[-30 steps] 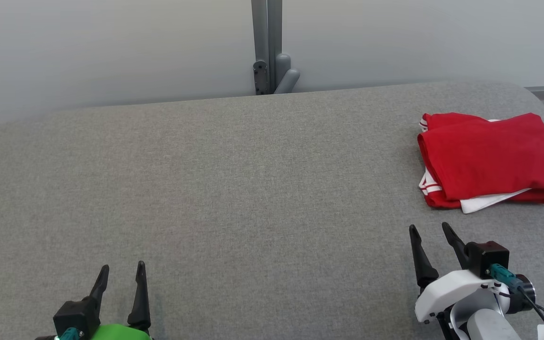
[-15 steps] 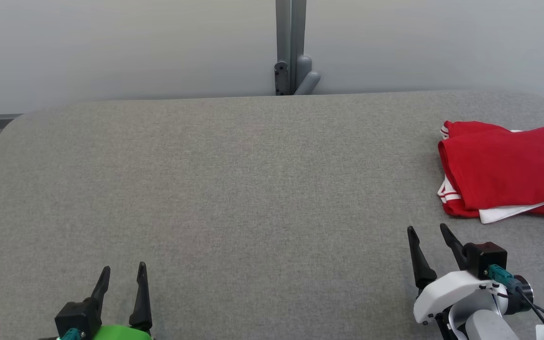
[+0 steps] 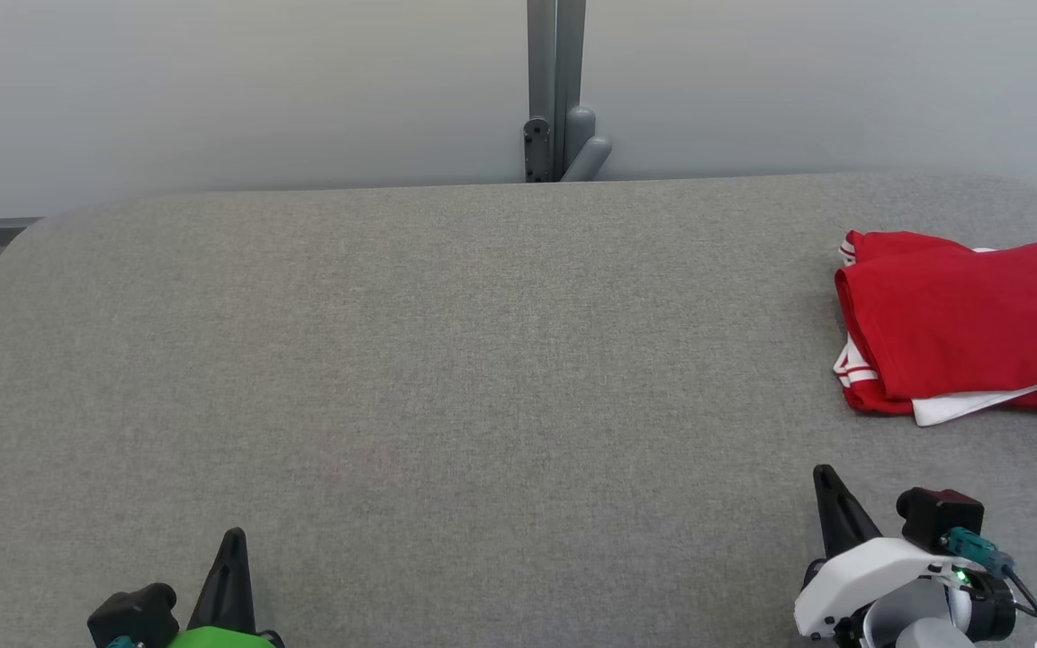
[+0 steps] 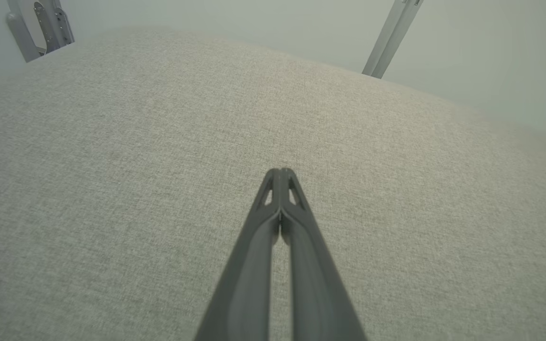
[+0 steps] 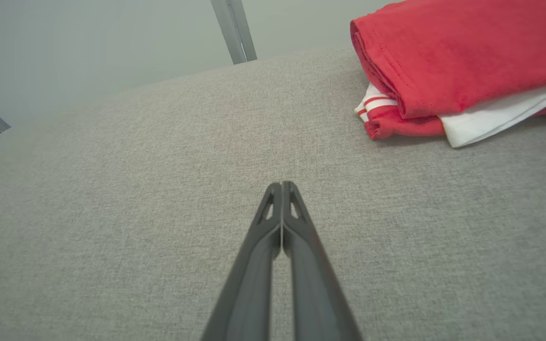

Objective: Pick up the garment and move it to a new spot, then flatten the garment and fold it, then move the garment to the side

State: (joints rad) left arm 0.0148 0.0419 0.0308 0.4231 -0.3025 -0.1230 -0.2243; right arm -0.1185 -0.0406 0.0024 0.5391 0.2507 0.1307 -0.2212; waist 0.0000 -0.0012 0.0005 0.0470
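- The folded red-and-white garment [image 3: 969, 324] lies at the right edge of the grey table [image 3: 482, 360];
- the right gripper [image 3: 825, 474] sits short of it, near but not touching, fingers pressed together on nothing;
- the left gripper [image 3: 232, 537], well apart from the garment, is clenched and empty too.

so the garment [image 3: 969, 319] is red with some white bits, folded into a chunky, roughly rectangular bundle lying flat on the grey fabric table [image 3: 446, 360], way over by the table's right edge and a bit past its middle toward the far side. The top layer is plain red, with a soft rounded fold facing the table's centre. A white layer [image 3: 969, 405] pokes out from under its near edge, and red-and-white striped trim [image 3: 847, 371] shows at the near corner closest to the table's centre
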